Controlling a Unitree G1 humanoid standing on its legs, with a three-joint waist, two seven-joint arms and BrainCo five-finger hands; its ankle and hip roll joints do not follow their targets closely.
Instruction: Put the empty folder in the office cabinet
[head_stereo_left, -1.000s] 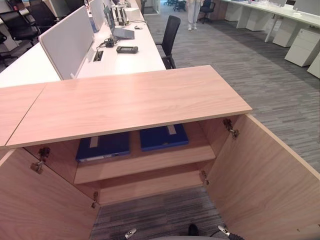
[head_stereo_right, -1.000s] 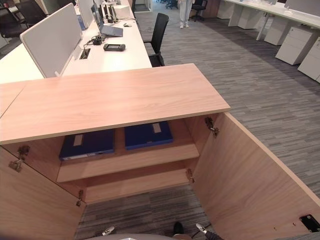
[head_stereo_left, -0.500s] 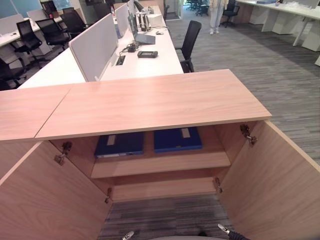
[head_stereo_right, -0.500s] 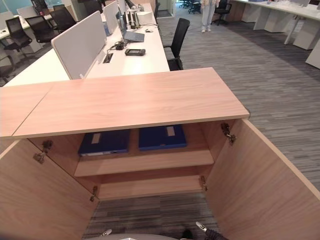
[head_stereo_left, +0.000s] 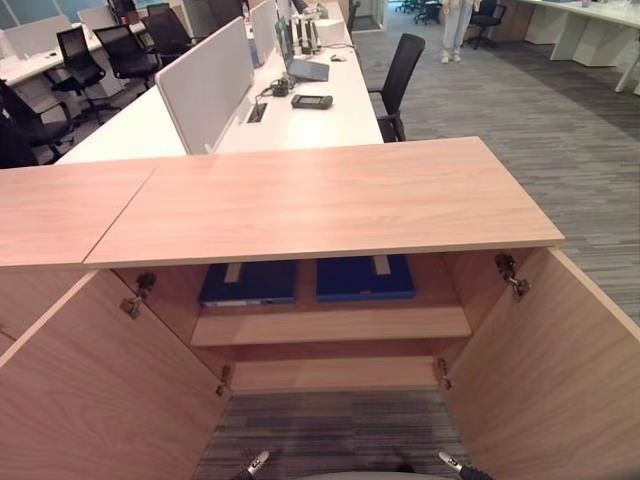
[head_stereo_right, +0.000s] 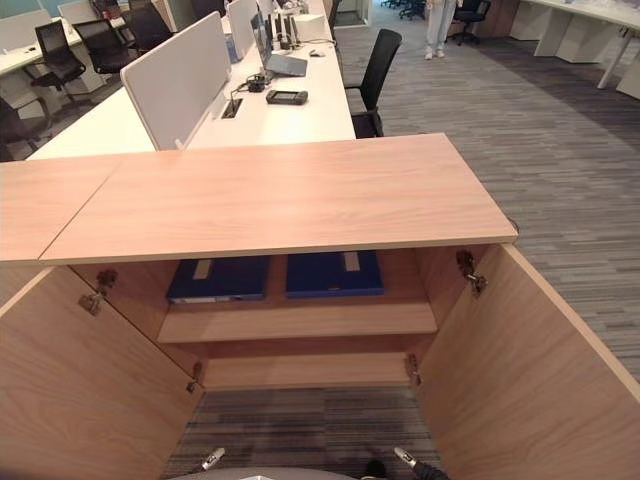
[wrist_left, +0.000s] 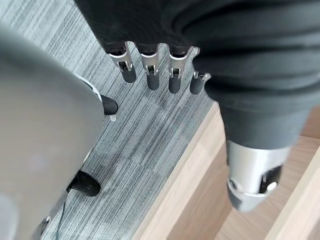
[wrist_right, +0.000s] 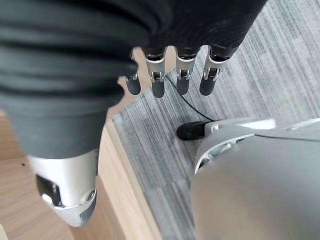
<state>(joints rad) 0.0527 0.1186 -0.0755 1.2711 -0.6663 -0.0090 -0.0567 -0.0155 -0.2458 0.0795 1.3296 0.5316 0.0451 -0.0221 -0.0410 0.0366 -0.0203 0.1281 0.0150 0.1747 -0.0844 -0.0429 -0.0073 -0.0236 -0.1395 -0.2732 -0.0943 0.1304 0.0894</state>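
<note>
In the wrist views the left hand (wrist_left: 155, 70) and right hand (wrist_right: 170, 75) hang over the grey carpet (wrist_left: 145, 130) beside the open doors (head_stereo_right: 510, 370), fingers straight and relaxed, holding nothing. The eye views show the cabinet (head_stereo_left: 330, 200) with both doors swung wide. On its upper shelf (head_stereo_left: 330, 325) two blue folders (head_stereo_left: 248, 283) (head_stereo_left: 365, 277) lie flat, side by side, long axes running left to right. Beyond stand white desks (head_stereo_left: 320, 110) with a divider (head_stereo_left: 205, 85), black chairs (head_stereo_left: 400, 70) and a person's legs (head_stereo_left: 455, 25).
</note>
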